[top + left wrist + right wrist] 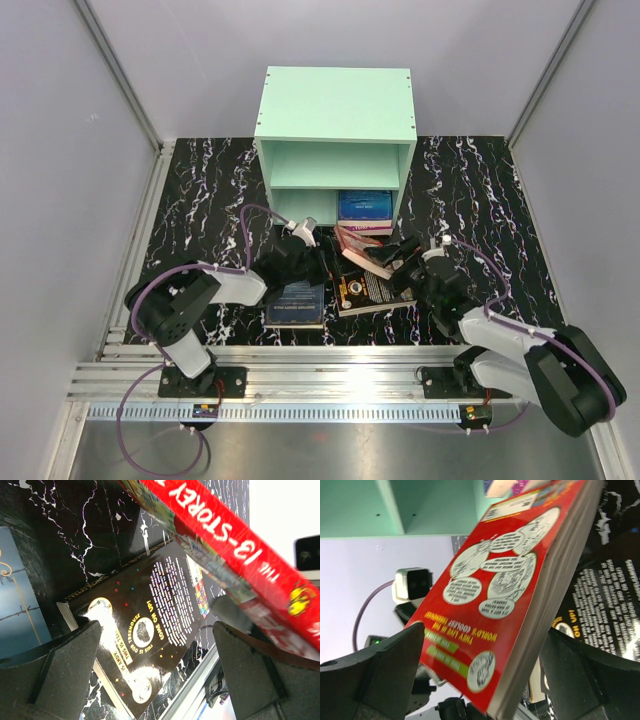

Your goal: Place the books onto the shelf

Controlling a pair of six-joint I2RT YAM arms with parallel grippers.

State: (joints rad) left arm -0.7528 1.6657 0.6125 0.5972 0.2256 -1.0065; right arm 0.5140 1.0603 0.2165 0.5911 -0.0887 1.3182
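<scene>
The mint-green shelf (pixel 335 105) stands at the back, with a blue book (pixel 364 205) in its lower compartment. In front of it the red "13-Storey" book (pixel 358 243) is tilted up off the table. My right gripper (pixel 395 258) is open, and the red book's lower edge (pixel 500 590) hangs between its wide-apart fingers (pixel 395 665) without being clamped. My left gripper (pixel 318 265) is open over the black book (pixel 150 625), which lies flat; the red spine (pixel 240 545) crosses above its right finger (pixel 250 665). A dark blue book (pixel 297 303) lies flat to the left.
An aluminium rail (pixel 320 370) runs along the near table edge, under both arm bases. Grey walls close in the left, right and back. The two grippers face each other closely across the red book; the left wrist camera (pixel 412 582) shows behind it.
</scene>
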